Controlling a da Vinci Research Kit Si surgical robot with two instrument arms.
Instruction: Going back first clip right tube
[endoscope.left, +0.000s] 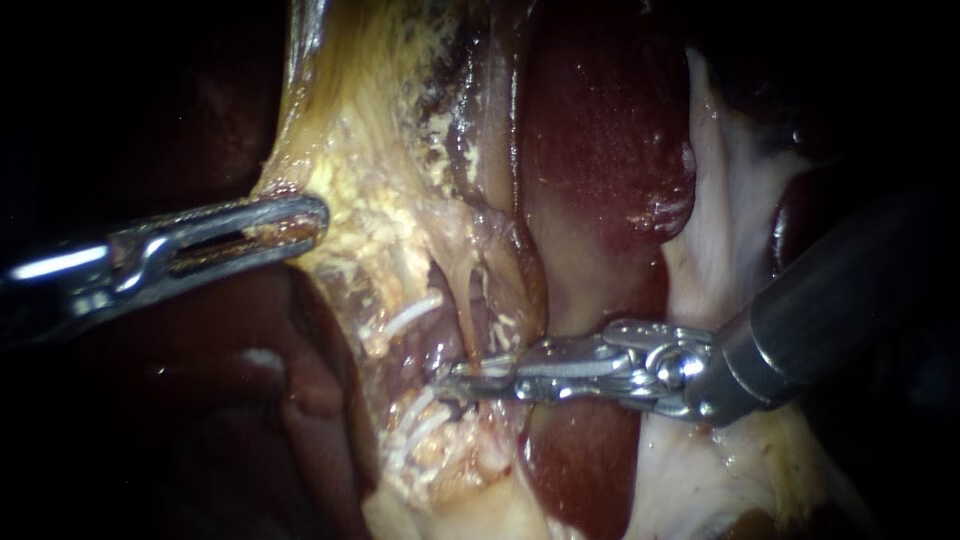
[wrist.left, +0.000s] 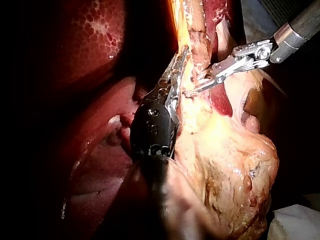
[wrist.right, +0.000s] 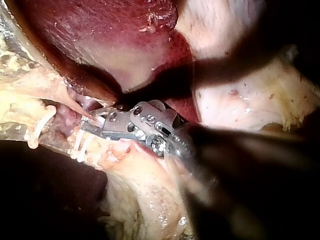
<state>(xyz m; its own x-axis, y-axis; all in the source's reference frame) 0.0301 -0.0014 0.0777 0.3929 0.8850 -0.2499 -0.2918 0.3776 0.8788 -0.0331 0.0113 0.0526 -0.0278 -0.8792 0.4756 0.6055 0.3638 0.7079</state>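
**A:** What worries you most, starting with the big things?

**B:** The liver (endoscope.left: 600, 140). The right instrument (endoscope.left: 470, 380) crosses in front of it, so a careless pull back could scrape its surface. Next is the yellow tissue (endoscope.left: 370, 170), drawn aside by the left instrument (endoscope.left: 285, 222), whose jaws are clenched on its edge. If that hold slips, I'd expect the tissue to slacken and fold over the working spot.

**A:** And the right instrument's own jaws?

**B:** They stand a little apart, with a narrow gap between them, and grip nothing that I can see. The tips rest against a thin tube (wrist.right: 74, 106), so drawing back at an angle could snag or tear it.

**A:** Where is the clip?

**B:** Several white clips (wrist.right: 80, 142) sit on the strands just beside those tips. I cannot tell which clip the task means, or which strand is the right tube. A tip that catches one on the way out could drag it loose
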